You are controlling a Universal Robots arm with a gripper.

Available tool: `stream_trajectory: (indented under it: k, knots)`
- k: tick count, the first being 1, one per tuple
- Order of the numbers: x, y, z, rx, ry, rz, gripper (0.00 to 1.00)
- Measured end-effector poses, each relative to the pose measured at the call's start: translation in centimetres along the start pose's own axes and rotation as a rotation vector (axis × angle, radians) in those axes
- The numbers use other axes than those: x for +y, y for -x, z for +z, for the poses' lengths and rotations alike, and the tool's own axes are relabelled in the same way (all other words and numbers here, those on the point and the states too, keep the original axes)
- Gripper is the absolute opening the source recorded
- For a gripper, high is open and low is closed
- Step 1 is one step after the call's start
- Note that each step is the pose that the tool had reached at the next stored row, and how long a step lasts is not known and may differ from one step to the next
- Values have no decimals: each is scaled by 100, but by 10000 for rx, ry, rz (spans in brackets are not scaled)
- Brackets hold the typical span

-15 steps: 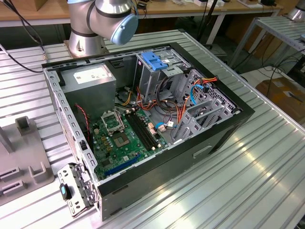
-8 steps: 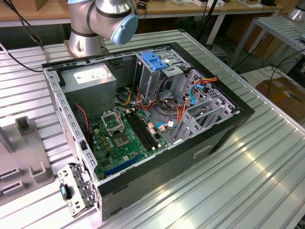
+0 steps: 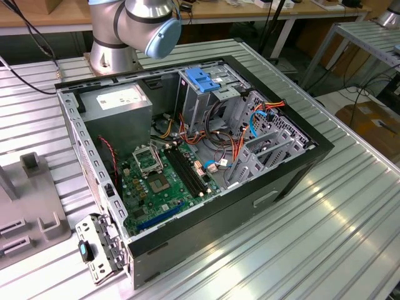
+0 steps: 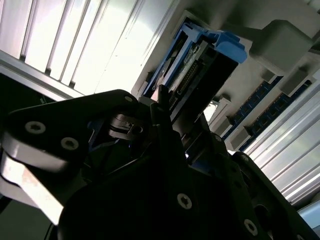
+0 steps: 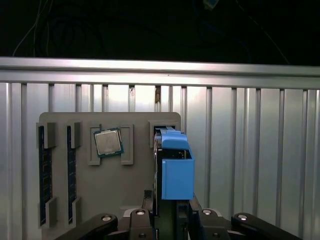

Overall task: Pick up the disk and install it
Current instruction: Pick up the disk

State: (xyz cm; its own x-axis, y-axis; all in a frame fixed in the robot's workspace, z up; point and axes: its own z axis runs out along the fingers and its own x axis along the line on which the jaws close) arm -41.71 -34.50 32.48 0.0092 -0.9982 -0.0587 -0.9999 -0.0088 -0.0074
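Disk [image 5: 177, 170] stands on edge in a slot at one corner of the grey holder tray [image 5: 135, 192], my gripper [image 5: 172, 204] straddling its near end. The tray's pockets also hold a processor chip [image 5: 108, 142] and two memory sticks [image 5: 44, 175].

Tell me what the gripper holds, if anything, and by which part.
The gripper straddles the disk at the end nearest it; whether it is clamped cannot be told.

1. Cables [image 3: 220, 145] crowd the case [image 3: 250, 209] floor beside the drive cage [image 3: 199, 94].
2. Power-supply box [image 3: 119, 107] fills the corner by the arm base [image 3: 112, 57].
3. Worktop [image 3: 325, 244] at the exterior view's right: wide open.
4. Bare tray [image 5: 135, 200] separates disk [image 5: 176, 172] from processor [image 5: 108, 142].
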Motion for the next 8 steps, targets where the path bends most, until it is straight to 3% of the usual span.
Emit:
stream_trajectory:
  k: [2, 5, 6, 8]
  knots:
    - [0, 0, -8, 2, 5, 0, 35]
    - [-1, 8, -136, 18, 0, 0, 35]
    - [-1, 13, -217, 69, 0, 0, 35]
    - [-2, 17, -288, 132, 1, -1, 35]
